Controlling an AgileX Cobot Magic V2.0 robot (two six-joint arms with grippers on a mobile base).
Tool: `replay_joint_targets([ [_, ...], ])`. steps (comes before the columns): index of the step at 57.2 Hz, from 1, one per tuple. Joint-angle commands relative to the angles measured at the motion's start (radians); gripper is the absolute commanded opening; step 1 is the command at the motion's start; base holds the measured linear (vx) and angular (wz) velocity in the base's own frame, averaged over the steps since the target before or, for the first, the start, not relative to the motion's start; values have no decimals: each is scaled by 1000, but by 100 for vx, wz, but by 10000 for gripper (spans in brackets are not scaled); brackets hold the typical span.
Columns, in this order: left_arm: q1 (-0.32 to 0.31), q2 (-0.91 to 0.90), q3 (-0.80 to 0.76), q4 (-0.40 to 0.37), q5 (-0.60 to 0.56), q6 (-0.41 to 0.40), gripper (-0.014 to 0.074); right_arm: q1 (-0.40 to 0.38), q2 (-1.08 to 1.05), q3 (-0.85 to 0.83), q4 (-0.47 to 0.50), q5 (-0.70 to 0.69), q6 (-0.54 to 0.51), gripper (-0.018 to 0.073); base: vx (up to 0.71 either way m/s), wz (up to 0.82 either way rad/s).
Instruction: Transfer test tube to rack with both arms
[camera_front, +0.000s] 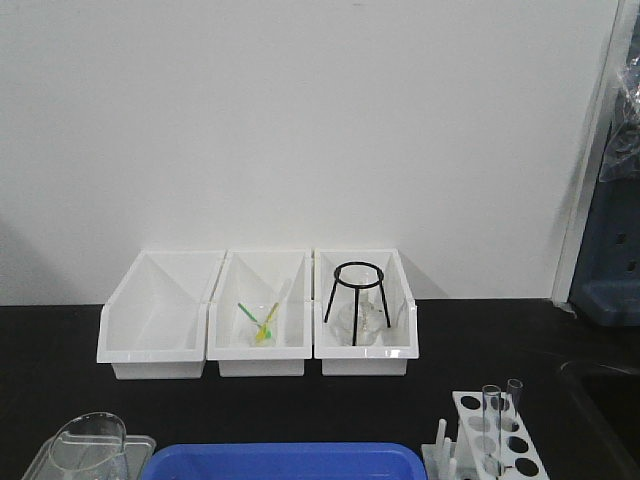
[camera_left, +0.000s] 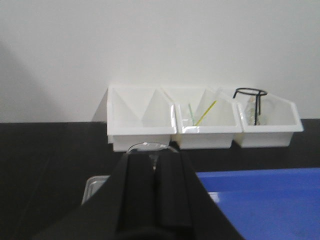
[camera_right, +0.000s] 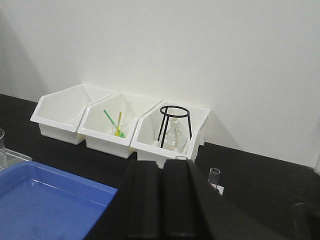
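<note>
The black counter (camera_front: 300, 410) is carrying three white open-fronted bins (camera_front: 258, 318) along the wall, a blue plastic tray (camera_front: 285, 461) at the near edge, a wide clear glass beaker (camera_front: 88, 445) at the near left, and the small white holed rack (camera_front: 495, 440) at the near right. Two slim clear glass test tubes (camera_front: 491, 420) are already standing upright in the rack, side by side.

Both wrist views are showing the black fingers lying together with nothing between them: the left hand (camera_left: 155, 167) and the right hand (camera_right: 161, 172) are both clenched and empty.

Only the front view is showing the rack and its open holes. The right wrist view is catching just two tube rims by its fingers, and the left wrist view is showing the beaker rim just beyond its fingertips.

The risk, as I judge it, is the right hand knocking the standing tubes, since its own fingers are hiding the rack from its camera.
</note>
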Motion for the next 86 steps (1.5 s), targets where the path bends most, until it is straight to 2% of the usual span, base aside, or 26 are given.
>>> replay_joint_targets([
  [1, 1, 6, -37, -297, -14, 337, -7, -6, 9, -32, -10, -77, -10, -11, 0, 0],
  [4, 1, 6, -25, -408, -31, 490, -7, -6, 9, -32, -10, -76, -10, -11, 0, 0],
  [8, 1, 5, -20, -549, -34, 614, -7, -6, 9, -32, -10, -75, -10, -11, 0, 0],
  [11, 1, 5, -20, -590, -34, 668, -7, -6, 9, -32, -10, -72, -10, -11, 0, 0],
  [14, 1, 4, -20, -604, -36, 690, -7, -6, 9, -32, -10, -72, -10, -11, 0, 0],
  [86, -7, -15, -22, -603, -15, 696, -7, -6, 9, -32, -10, -65, -10, -11, 0, 0],
])
